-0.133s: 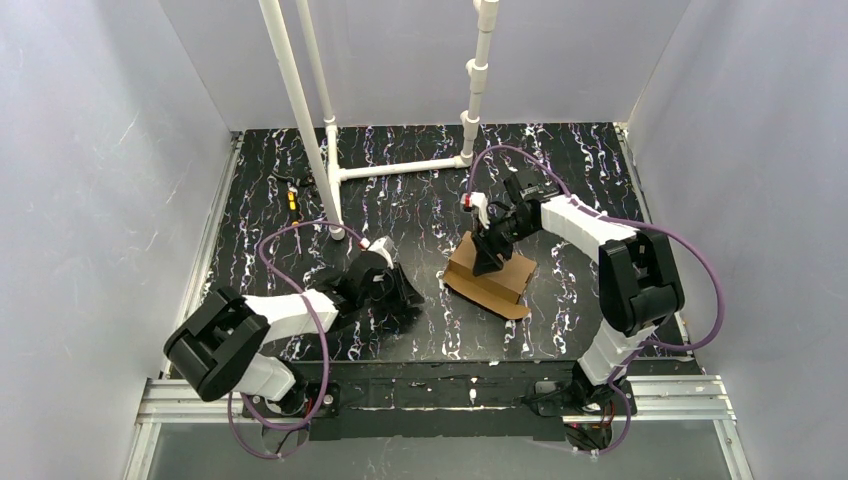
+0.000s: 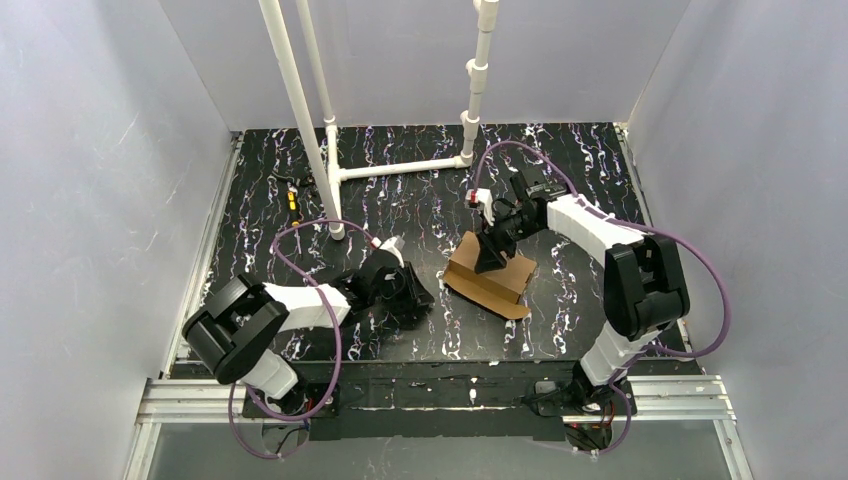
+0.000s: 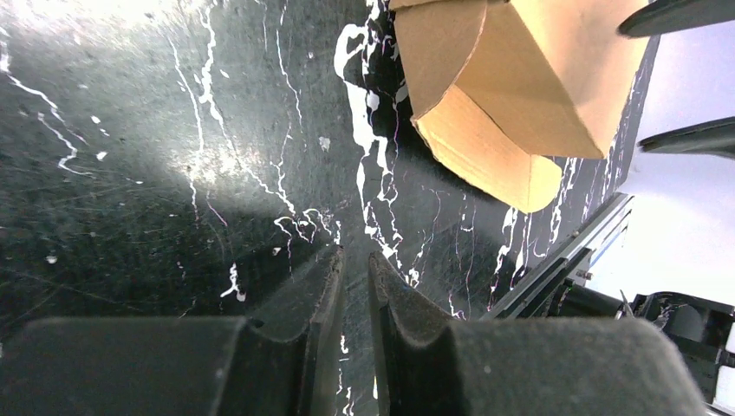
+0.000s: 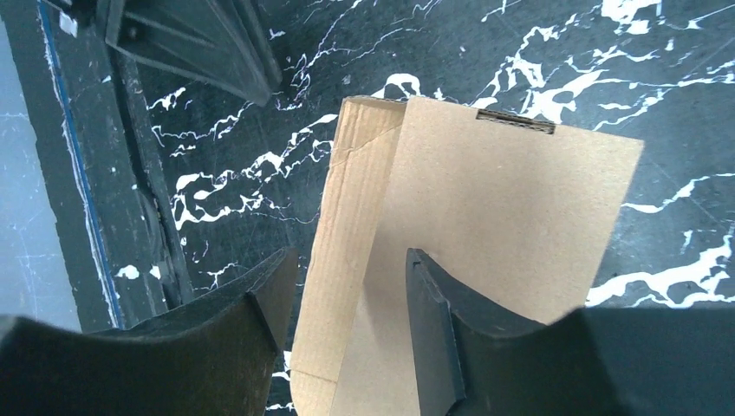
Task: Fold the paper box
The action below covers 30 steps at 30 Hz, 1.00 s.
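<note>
Right wrist view: the paper box (image 4: 503, 225) was straddled along its long edge by the parted, nearer right pincer (image 4: 351, 260); left pincer (image 3: 354, 257) nearly closed.

One paper box (image 2: 500, 285), two tools (image 2: 418, 298) (image 2: 490, 264)

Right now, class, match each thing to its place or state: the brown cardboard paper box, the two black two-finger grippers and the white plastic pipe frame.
Things:
1. brown cardboard paper box
2. left gripper
3. right gripper
4. white plastic pipe frame

Places or states:
A. fingers nearly together, nothing between them
B. stands at the back of the scene
C. fingers apart over the cardboard
D. lies partly folded between the two grippers

Pairs: 1-D, 2-A, 3-C, 4-B
</note>
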Motion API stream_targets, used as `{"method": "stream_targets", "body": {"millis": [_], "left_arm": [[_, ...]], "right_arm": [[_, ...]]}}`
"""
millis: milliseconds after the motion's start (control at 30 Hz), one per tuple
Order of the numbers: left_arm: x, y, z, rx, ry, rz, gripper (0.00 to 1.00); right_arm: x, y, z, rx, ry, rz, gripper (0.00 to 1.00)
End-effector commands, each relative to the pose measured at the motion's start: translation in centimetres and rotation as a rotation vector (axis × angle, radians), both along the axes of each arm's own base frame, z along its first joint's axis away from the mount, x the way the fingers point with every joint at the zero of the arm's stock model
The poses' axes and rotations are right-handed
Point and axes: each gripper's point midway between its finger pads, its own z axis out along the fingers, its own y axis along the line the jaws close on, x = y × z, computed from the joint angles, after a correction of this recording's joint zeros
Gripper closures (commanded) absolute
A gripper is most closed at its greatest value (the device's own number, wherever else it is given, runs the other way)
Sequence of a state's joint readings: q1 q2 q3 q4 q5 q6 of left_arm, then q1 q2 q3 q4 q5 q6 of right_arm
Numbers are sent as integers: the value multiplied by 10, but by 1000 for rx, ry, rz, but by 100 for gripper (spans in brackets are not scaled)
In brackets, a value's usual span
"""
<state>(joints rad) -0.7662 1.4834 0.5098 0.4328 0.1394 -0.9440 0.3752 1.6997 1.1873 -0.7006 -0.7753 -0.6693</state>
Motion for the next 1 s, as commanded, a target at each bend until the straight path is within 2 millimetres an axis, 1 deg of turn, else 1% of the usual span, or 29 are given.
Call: {"method": "stream_targets", "body": {"millis": [0, 67, 133, 267, 333, 433, 533, 667, 833, 967], "left_arm": [[6, -15, 13, -42, -24, 5, 85], [6, -16, 14, -48, -27, 1, 84], [6, -19, 16, -59, -23, -4, 84], [3, -24, 11, -69, 13, 18, 86], [1, -28, 5, -72, 40, 34, 89], [-2, -38, -3, -75, 82, 45, 95], [-4, -45, -12, -74, 118, 53, 100], [-4, -54, -22, -78, 148, 50, 100], [2, -69, -24, -123, 165, 50, 100], [12, -76, -22, -157, 157, 71, 100]], "right_arm": [[4, 2, 21, 47, -44, -14, 42], [10, 0, 22, 33, -68, -34, 42], [21, -4, 24, 15, -102, -82, 42], [53, -32, 27, -20, -134, -273, 43], [64, -44, 21, -34, -154, -351, 43], [72, -57, 6, -90, -152, -400, 44], [73, -61, -4, -118, -122, -412, 44], [71, -61, -11, -119, -93, -421, 45], [61, -55, -20, -89, -11, -399, 49], [51, -47, -24, -49, 56, -373, 54]]}}
